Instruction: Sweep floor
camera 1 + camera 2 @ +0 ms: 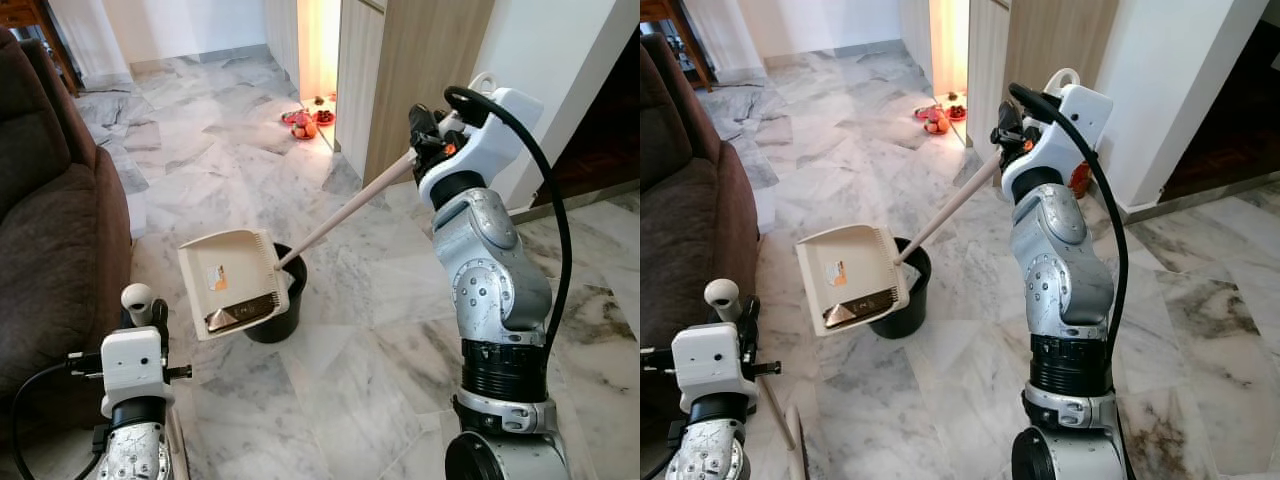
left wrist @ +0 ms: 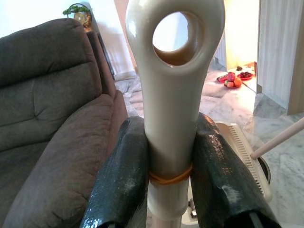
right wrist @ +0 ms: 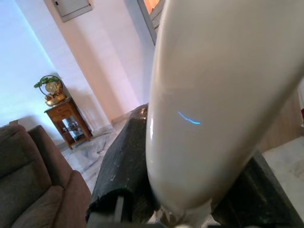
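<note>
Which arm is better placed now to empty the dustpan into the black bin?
Right. The right gripper holds the dustpan handle, with the pan tilted over the black bin. The left gripper holds the broom handle.

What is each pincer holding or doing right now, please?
Left pincer: shut on the cream broom handle, just below its hanging loop.
Right pincer: shut on the dustpan handle, dustpan tilted over the black bin.
</note>
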You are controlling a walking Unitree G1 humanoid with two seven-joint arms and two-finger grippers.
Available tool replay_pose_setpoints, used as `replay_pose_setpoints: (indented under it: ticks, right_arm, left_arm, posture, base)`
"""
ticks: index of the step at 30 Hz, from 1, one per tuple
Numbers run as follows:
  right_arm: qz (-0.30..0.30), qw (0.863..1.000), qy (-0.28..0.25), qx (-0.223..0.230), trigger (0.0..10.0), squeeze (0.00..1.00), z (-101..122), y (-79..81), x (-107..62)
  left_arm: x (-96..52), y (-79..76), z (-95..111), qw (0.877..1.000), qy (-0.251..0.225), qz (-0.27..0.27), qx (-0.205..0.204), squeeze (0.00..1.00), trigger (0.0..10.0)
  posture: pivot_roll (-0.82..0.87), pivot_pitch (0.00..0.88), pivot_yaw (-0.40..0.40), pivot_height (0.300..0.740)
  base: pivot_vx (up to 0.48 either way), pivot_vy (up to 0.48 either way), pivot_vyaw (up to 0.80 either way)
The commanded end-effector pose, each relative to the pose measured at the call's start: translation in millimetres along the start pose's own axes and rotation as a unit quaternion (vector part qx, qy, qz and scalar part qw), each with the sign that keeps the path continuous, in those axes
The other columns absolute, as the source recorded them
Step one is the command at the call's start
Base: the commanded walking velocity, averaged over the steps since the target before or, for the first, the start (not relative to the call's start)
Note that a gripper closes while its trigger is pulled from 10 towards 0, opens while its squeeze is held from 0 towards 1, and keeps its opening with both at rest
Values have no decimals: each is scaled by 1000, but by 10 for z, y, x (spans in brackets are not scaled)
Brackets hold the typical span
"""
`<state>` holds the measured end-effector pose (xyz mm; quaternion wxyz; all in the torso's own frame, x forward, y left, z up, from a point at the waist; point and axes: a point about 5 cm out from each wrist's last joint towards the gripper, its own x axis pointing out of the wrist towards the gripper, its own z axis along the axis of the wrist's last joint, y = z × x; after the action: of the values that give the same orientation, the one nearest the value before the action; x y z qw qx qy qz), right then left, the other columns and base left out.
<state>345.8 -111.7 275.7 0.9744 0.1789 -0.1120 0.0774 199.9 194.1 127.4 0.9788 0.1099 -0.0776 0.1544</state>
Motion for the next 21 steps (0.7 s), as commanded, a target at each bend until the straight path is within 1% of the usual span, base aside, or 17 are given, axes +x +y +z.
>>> replay_pose_setpoints:
  ticks: [1,4,14,15,17,21]
  right_arm:
    - [24,999,-37,5,10000,0,118,88,-4]
    - [29,999,-34,5,10000,0,106,107,-7]
    - [33,999,-31,7,10000,0,86,113,-10]
    - [34,999,-30,5,10000,0,85,116,-9]
    - [36,999,-30,2,10000,0,85,120,-9]
    - [41,999,-27,4,10000,0,73,137,-10]
  left_arm:
    - [6,27,81,1000,-20,5,13,0,10000]
    - [6,25,82,1000,-20,5,13,0,10000]
    - [4,26,82,1000,-20,6,12,0,10000]
    - [5,27,83,1000,-20,6,12,0,10000]
    - [5,28,85,1000,-20,7,12,0,10000]
    - [6,28,85,1000,-20,7,12,0,10000]
  posture:
    - [-102,63,42,740]
    - [-101,65,40,740]
    - [-101,65,40,740]
    - [-101,68,39,740]
    - [-101,68,39,740]
    - [-102,70,39,740]
  base:
    - [0,0,550]
    - [0,0,542]
    - [0,0,0]
    - [244,0,0]
    - [262,0,481]
    - [276,0,734]
